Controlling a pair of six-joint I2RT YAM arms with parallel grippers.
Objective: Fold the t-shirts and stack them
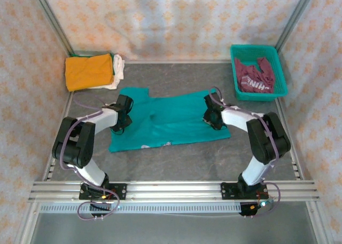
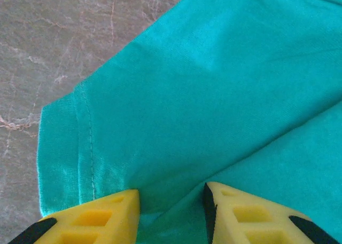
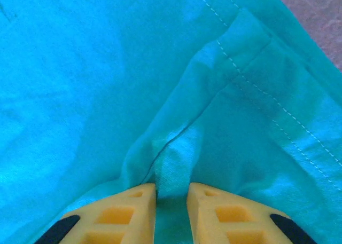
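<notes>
Right end effector [image 3: 171,188] pinches a thin teal t-shirt [image 1: 171,121] ridge; left end effector [image 2: 171,190], cannot tell. Cloth may slip, skewing the fold.

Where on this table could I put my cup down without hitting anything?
Bare table lies along the far edge between the orange t-shirt and the basket, and in the near strip between the teal t-shirt and the front rail. The middle is crowded: that shirt, left arm, right arm.
</notes>
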